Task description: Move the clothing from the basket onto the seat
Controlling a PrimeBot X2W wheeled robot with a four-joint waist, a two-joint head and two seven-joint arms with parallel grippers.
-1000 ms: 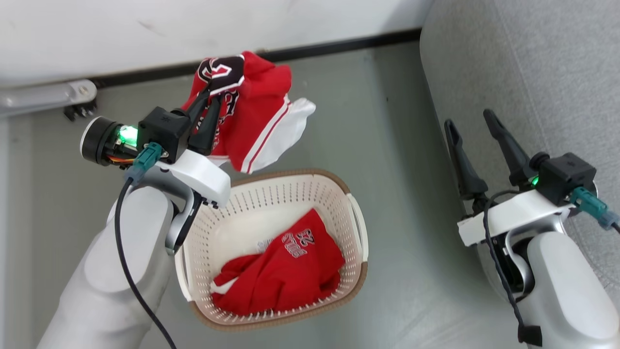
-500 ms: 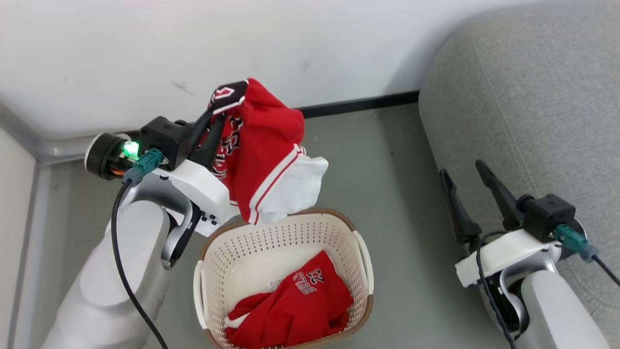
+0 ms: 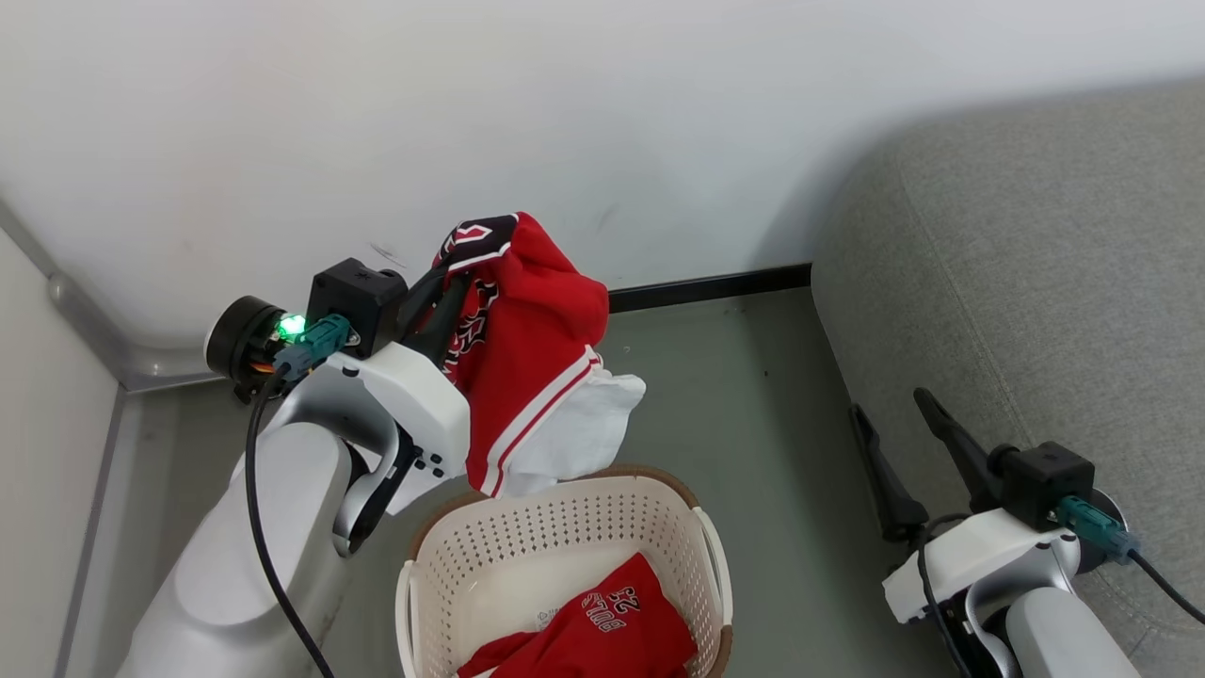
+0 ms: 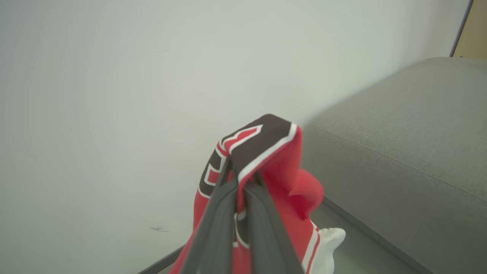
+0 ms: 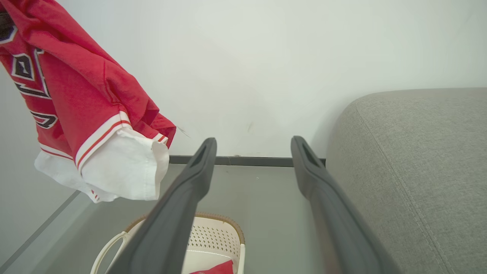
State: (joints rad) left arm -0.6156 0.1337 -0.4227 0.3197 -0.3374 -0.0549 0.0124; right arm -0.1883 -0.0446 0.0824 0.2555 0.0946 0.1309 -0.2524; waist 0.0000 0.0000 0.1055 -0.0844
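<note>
My left gripper (image 3: pixel 457 282) is shut on a red piece of clothing (image 3: pixel 537 358) with black-and-white lettering and white lining. It hangs in the air just over the far rim of the cream basket (image 3: pixel 565 513). In the left wrist view the fingers (image 4: pixel 224 213) pinch a fold of that garment (image 4: pixel 289 179). A second red "23" garment (image 3: pixel 602 631) lies in the basket. My right gripper (image 3: pixel 890 405) stands open and empty beside the grey seat (image 3: pixel 1036 282). The right wrist view shows its gripper (image 5: pixel 254 141), the hanging garment (image 5: pixel 83 87), the basket (image 5: pixel 224 236) and the seat (image 5: pixel 418 152).
A white wall (image 3: pixel 565 113) with a black skirting strip (image 3: pixel 706 285) runs behind the basket. Grey floor (image 3: pixel 753 424) lies between the basket and the seat. The seat (image 4: pixel 399 152) reaches to the right of the held garment.
The head camera has tilted up, so the basket sits lower in the picture and more wall shows. My left gripper keeps its hold on the garment. The right gripper stays open.
</note>
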